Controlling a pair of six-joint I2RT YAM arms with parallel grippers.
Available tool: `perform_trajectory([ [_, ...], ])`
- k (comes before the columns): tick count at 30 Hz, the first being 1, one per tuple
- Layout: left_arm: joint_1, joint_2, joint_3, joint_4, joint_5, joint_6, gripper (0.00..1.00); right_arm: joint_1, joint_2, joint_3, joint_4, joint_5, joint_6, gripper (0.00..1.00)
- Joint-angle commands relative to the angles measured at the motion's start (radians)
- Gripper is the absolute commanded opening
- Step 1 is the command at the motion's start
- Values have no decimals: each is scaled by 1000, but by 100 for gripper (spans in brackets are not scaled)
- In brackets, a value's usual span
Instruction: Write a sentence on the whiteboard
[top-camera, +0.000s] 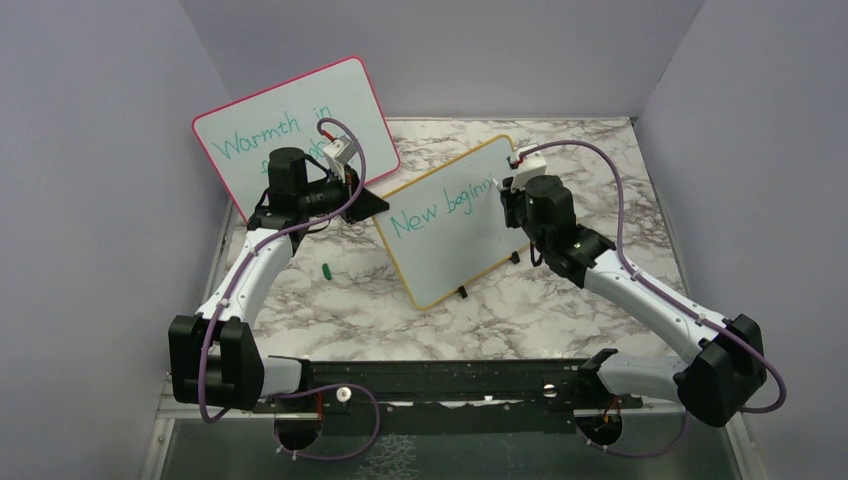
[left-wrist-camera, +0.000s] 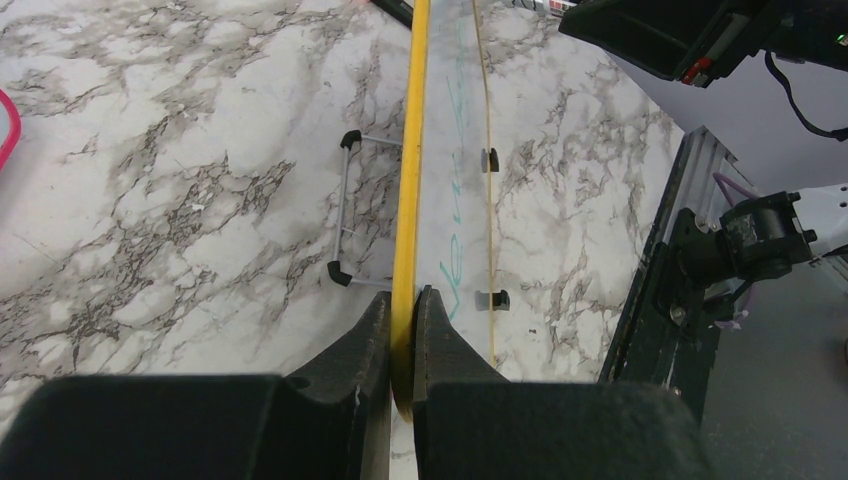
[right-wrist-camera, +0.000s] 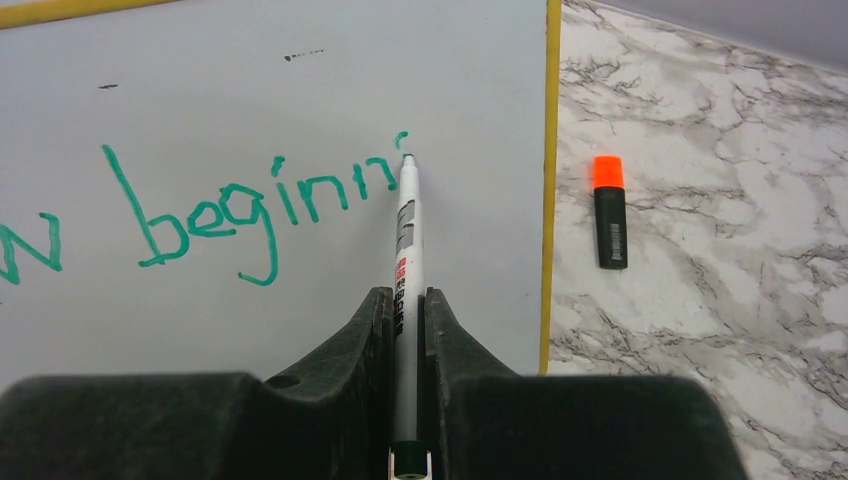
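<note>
The yellow-framed whiteboard (top-camera: 455, 225) stands tilted on small black feet at mid-table. Teal writing on it (top-camera: 440, 213) reads "New beginn" with a further stroke begun. My left gripper (top-camera: 372, 203) is shut on the board's left edge; the left wrist view shows its jaws clamping the yellow frame (left-wrist-camera: 408, 200). My right gripper (top-camera: 512, 192) is shut on a white marker (right-wrist-camera: 405, 250), whose tip touches the board (right-wrist-camera: 300, 90) right after the writing (right-wrist-camera: 250, 210), near the board's right yellow edge.
The larger pink-framed whiteboard (top-camera: 250, 130) reading "Warmth in…" stands behind the left arm. A small green cap (top-camera: 326, 269) lies on the marble table. An orange-capped black highlighter (right-wrist-camera: 609, 210) lies right of the board. The grey enclosure walls close in both sides.
</note>
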Motion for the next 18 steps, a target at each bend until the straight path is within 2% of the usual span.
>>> perform_trajectory([
  [1,-5,27,-7,-59,-87,83,0,-5,-2,-8,-29,-30,15,0],
  [18,-4,24,-8,-59,-90,83,0,-6,-32,-44,-72,-26,42,0],
])
